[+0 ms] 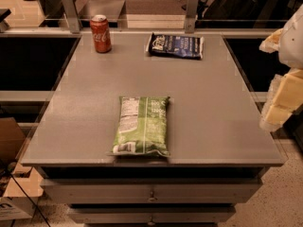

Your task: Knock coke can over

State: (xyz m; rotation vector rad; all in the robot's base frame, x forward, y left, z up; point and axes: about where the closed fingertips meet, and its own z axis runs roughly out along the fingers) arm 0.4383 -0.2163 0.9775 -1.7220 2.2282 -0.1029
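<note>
The coke can, red with white script and a silver top, stands upright at the far left corner of the grey table. My gripper shows as pale cream-coloured parts at the right edge of the view, beside the table's right side. It is far from the can, with the whole width of the table between them, and touches nothing on the table.
A green chip bag lies flat near the table's front edge. A dark blue chip bag lies at the far middle. A glass rail with metal posts runs behind the table. Cardboard boxes sit on the floor at left.
</note>
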